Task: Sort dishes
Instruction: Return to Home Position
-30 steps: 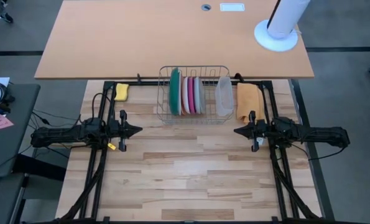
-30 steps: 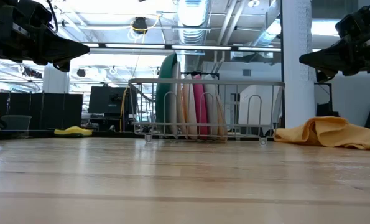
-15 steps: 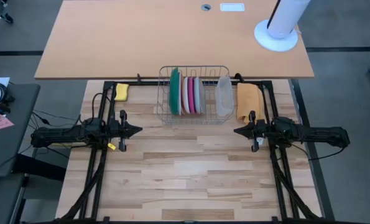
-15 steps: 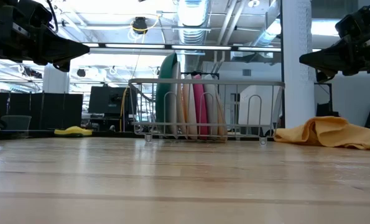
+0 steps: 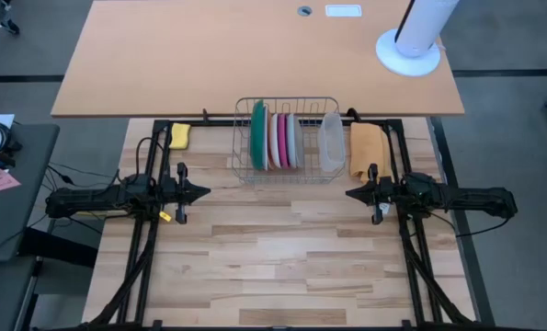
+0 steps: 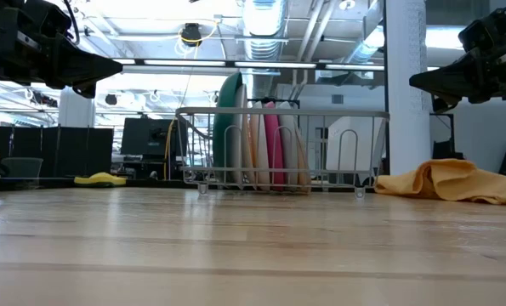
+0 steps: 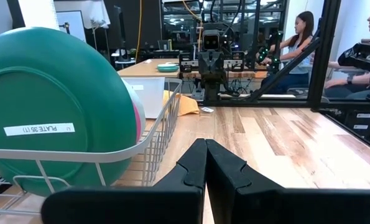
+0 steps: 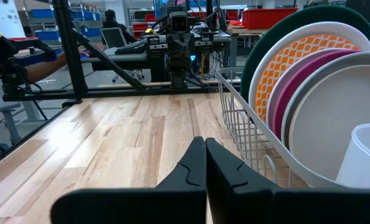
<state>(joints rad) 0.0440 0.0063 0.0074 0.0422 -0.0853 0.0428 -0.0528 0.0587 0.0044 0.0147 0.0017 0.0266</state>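
From above, the plates stand on edge in the rack. The left gripper and right gripper face each other over the tabletop, apart from the rack. The low view shows both held high. In the wrist views, each pair of fingers is pressed together and empty. To park well, I'd move slowly and avoid the wire.

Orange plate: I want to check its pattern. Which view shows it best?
The right wrist view: the orange plate faces that camera, lattice pattern showing between the green plate and pink plate. High and low views give only its edge in the rack; in the left wrist view the green plate hides it.
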